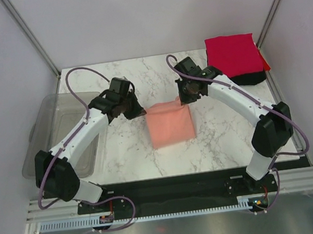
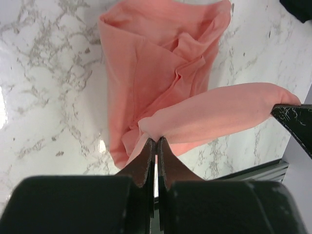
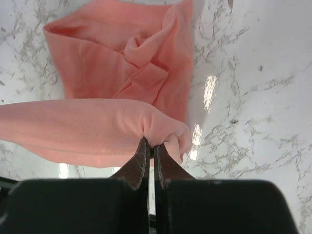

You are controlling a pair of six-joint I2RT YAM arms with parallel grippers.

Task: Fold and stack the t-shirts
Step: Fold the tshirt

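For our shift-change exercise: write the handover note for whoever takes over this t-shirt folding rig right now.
Left end effector: shut on the salmon-pink t-shirt, far-left corner.
Right end effector: shut on its far-right corner.
Things: salmon-pink t-shirt mid-table, partly folded, held edge lifted; red t-shirt folded, lying on the black t-shirt in the far right corner.
Done: red and black stacked.
Left: finish this fold, then add it to the stack.
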